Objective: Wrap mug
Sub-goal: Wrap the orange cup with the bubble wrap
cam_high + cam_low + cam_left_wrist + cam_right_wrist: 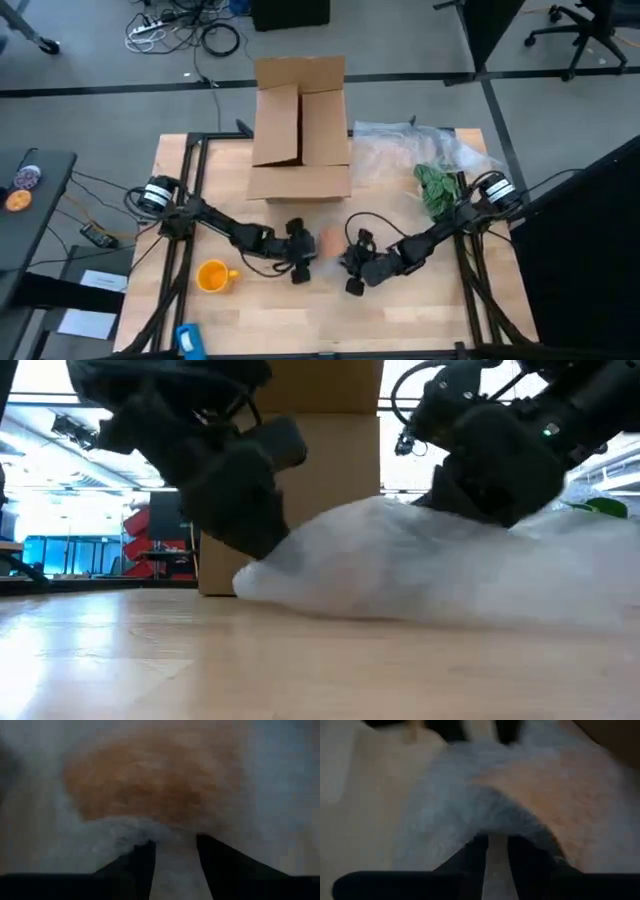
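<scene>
High view placed the small yellow-orange glossy mug [211, 275] upright on bare wood, loop handle out to one side, at about 8 o'clock from the table's middle and well apart from both arms. At the middle, a soft white translucent sheet [420, 565] was heaped over a blurred orange shape [150, 775]; what that shape was could not be told. The left gripper [308, 252] pressed in at the heap's 9 o'clock edge and the right gripper [345, 260] at its 4 o'clock edge. Sheet showed between each pair of jaws in the wrist views, but whether either pair was clenched or released could not be told.

The likely risk was that the mug would stay unwrapped, since both arms were busy at the heap and neither was near it. A pull from one side alone could also drag the loose sheet off whatever lay beneath.

The pale wooden table [420, 320] carried an open brown cardboard box [300, 130] at 12 o'clock, crinkly clear plastic [400, 150] at 2 o'clock, and a green leafy bundle [437, 187] beside it. Beyond lay grey floor with loose cables [200, 30] and a black office chair [585, 30].
</scene>
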Controlling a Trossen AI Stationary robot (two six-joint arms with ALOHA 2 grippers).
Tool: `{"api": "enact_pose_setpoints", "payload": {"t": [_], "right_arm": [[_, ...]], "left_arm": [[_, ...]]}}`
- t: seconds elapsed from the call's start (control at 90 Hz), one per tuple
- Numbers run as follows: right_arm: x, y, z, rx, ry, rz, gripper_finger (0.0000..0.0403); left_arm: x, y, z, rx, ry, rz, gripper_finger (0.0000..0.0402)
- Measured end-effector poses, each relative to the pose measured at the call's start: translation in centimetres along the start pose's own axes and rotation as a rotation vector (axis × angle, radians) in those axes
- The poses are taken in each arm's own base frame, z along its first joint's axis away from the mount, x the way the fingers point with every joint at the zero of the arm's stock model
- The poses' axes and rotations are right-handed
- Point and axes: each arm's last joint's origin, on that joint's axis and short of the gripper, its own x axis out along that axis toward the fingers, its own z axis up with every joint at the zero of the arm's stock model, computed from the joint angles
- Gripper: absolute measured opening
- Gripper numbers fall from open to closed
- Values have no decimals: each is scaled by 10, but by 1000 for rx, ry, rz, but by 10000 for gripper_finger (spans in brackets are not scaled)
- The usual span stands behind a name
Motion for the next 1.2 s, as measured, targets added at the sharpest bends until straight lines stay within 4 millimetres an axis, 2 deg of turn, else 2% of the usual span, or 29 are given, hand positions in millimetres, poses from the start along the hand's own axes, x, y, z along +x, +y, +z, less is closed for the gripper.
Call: {"api": "enact_pose_setpoints", "payload": {"t": [0.089, 0.211, 0.344, 0.467, 0.611, 0.711, 0.822, 0.933, 1.0, 1.1, 1.2], "right_arm": [[-8, -3, 1, -13, 21, -19, 40], [-6, -3, 7, -42, -26, -21, 30], [11, -1, 8, -72, -100, -16, 22], [29, -2, -1, -65, -111, -32, 21], [37, -3, -7, -45, -106, -52, 21], [36, -3, -6, -52, -107, -48, 21], [36, -3, -5, -62, -110, -45, 21], [36, -3, -5, -63, -110, -45, 21], [36, -2, -5, -63, -111, -46, 21], [35, -2, -4, -60, -119, -46, 21], [35, -1, -4, -67, -122, -47, 21]], "left_arm": [[-2, -8, 8, 41, -31, -16, 133], [-2, -11, 13, 67, -46, -7, 133], [-1, -10, 14, 68, -55, 7, 133], [-2, -10, 14, 71, -49, 5, 133], [-6, -11, 12, 110, -1, 5, 133], [-23, -9, 19, 157, 103, 16, 133], [-54, -6, 37, 189, 187, 30, 133], [-81, -1, 45, 224, 303, 56, 133], [-88, 6, 48, 217, 304, 120, 133], [-85, 19, 51, 187, 261, 236, 133], [-62, 31, 39, 159, 233, 260, 133]]}}
